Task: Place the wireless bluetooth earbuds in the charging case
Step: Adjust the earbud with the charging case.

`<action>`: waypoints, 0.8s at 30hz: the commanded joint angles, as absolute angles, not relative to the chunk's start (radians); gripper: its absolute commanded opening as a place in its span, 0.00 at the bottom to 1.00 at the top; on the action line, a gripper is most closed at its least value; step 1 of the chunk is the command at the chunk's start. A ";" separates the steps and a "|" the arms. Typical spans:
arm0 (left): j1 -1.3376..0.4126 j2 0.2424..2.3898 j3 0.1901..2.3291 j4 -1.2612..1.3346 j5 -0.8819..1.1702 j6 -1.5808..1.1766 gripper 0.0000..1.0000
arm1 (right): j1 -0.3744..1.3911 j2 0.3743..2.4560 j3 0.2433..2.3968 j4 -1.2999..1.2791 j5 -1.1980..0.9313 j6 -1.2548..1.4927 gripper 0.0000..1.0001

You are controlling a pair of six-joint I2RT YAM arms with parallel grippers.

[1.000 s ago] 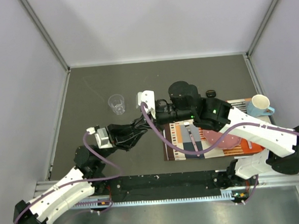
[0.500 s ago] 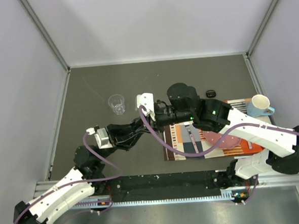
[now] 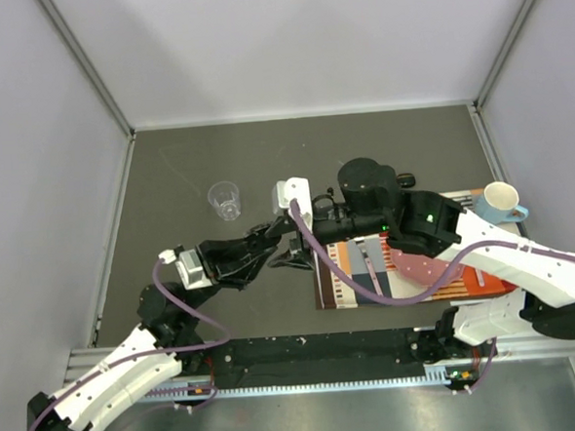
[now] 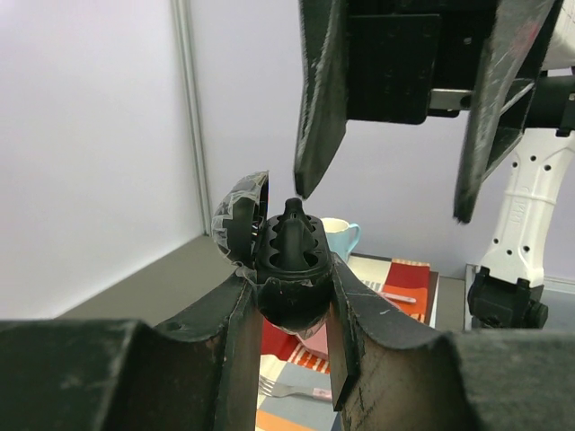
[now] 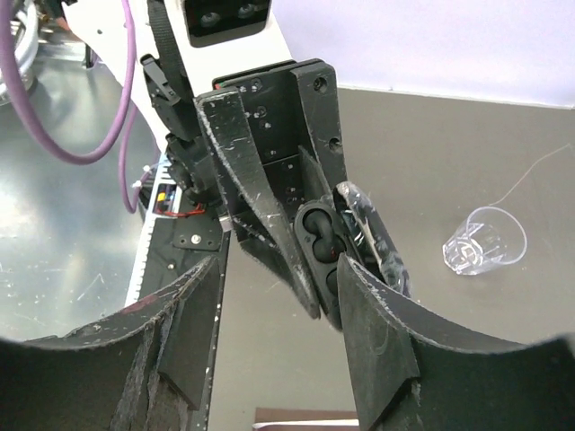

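My left gripper (image 4: 289, 280) is shut on the black charging case (image 4: 287, 310), holding it above the table with its lid (image 4: 241, 220) swung open. One black earbud (image 4: 294, 224) stands in the case, its stem poking up. My right gripper (image 4: 384, 199) hangs open just above it, one finger on either side, touching nothing. In the right wrist view the open case (image 5: 319, 247) lies between my spread fingers (image 5: 359, 305). From above, the two grippers meet at mid-table (image 3: 287, 243). A small black piece (image 3: 406, 179), perhaps another earbud, lies on the table behind the right arm.
A clear plastic cup (image 3: 225, 200) stands to the left of the grippers. To the right a striped placemat (image 3: 345, 285) carries a fork (image 3: 370, 259) and a pink plate (image 3: 422, 266). A white and blue mug (image 3: 502, 202) is at the far right.
My right gripper has opened and let go of the earbud, which now sits in the case. The right gripper has shifted a little to the right. The left grip is unchanged.
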State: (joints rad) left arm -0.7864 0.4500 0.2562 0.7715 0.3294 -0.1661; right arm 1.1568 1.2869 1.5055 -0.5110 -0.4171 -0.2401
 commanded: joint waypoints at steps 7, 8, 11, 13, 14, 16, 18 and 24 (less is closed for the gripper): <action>-0.785 0.405 0.259 0.781 0.293 -0.135 0.00 | 1.172 1.131 1.451 -0.356 -0.373 -0.176 0.66; -0.785 0.400 0.259 0.776 0.291 -0.133 0.00 | 1.172 1.114 1.409 -0.294 -0.321 -0.170 0.70; -0.784 0.387 0.259 0.769 0.290 -0.121 0.00 | 1.172 1.048 1.326 -0.171 -0.162 -0.123 0.86; -0.785 0.380 0.259 0.764 0.293 -0.110 0.00 | 1.170 1.026 1.307 -0.143 -0.076 -0.084 0.94; -0.785 0.379 0.259 0.762 0.291 -0.107 0.00 | 1.164 1.028 1.312 -0.146 -0.005 -0.072 0.96; -0.785 0.377 0.258 0.761 0.296 -0.101 0.00 | 1.148 1.052 1.337 -0.182 0.052 -0.023 0.98; -0.785 0.374 0.256 0.759 0.301 -0.101 0.00 | 1.080 1.109 1.417 -0.297 0.049 0.092 0.98; -0.785 0.376 0.259 0.752 0.305 -0.095 0.00 | 0.781 1.238 1.552 -0.449 -0.371 0.530 0.98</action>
State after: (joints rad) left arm -0.7864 0.3836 0.2558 0.7330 0.2985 -0.1093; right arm 0.9279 1.1835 1.4906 -0.3634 -0.1299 0.1974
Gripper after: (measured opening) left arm 0.342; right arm 0.979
